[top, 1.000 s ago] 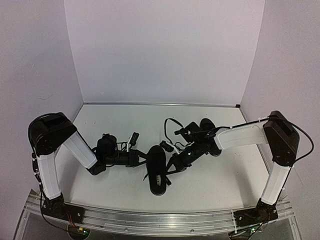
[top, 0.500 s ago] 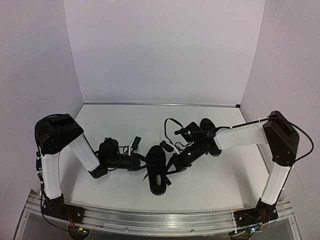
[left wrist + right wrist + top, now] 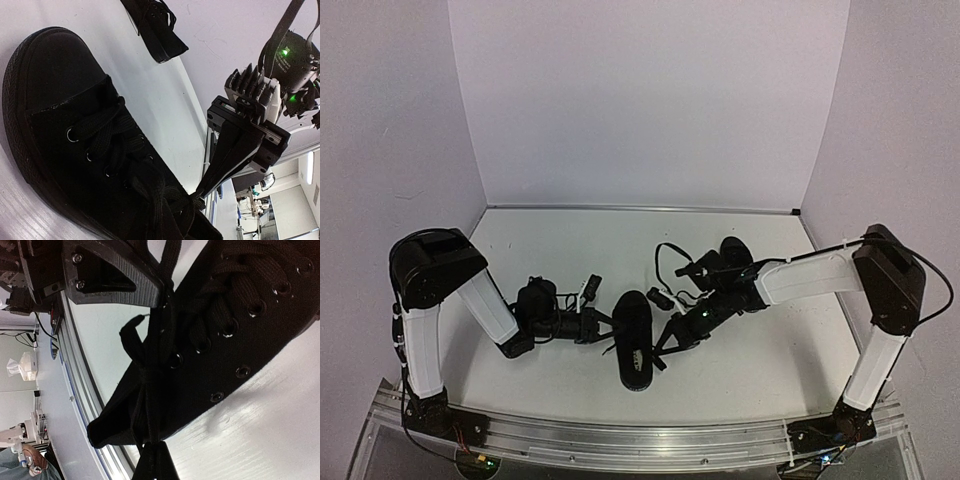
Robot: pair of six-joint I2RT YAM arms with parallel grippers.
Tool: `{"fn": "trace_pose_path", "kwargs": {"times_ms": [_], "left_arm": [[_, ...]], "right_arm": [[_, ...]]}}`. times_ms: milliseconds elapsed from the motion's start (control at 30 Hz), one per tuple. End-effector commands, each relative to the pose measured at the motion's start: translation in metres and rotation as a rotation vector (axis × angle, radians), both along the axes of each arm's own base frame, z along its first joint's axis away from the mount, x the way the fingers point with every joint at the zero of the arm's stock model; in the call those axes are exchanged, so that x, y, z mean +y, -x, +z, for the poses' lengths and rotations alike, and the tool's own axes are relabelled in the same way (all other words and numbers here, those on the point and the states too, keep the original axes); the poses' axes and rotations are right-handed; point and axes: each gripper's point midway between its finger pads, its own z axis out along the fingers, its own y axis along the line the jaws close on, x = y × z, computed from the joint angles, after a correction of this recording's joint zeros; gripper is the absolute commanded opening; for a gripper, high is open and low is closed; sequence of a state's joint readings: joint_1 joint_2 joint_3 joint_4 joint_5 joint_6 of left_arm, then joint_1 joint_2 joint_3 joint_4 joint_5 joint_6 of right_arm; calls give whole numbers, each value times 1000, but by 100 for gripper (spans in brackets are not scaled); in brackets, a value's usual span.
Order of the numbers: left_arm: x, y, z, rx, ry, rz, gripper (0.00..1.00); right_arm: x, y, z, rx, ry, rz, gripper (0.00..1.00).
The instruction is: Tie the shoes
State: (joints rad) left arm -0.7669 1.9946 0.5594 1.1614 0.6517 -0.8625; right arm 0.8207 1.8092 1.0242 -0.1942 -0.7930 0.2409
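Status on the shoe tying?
Grippers: left gripper, right gripper shut on laces of near shoe. Laces crossed, taut; bow visible. Other: far shoe behind right arm, not interfering.

R jaws drew lace (image 3: pixel 148 405) right, nearer.

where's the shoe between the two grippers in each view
Top external: shoe, low centre, toe pointing away.
Left wrist: shoe fills the lower left, toe at upper left.
Right wrist: shoe spans the middle and upper right.
Shared landmark: its crossed laces, faint from above.
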Motion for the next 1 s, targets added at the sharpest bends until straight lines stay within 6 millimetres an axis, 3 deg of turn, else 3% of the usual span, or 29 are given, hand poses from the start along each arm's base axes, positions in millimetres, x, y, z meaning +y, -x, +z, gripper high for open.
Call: {"fn": "trace_pose_path", "kwargs": {"times_ms": [0,500,800,967], "left_arm": [[4,-7,16,-59,20,31,0],[8,-14,15,-69,-4,38,0],[3,-13,15,-62,10,11,0],[1,-11,21,-75,22,-10,8]], "right_arm": [[-10,8,7,-21,6,-10,0],[-41,30,-7,6,68,-36,0],[-32,25,-5,6,44,-32,0],[-24,20,0,2,27,-27,0]]}}
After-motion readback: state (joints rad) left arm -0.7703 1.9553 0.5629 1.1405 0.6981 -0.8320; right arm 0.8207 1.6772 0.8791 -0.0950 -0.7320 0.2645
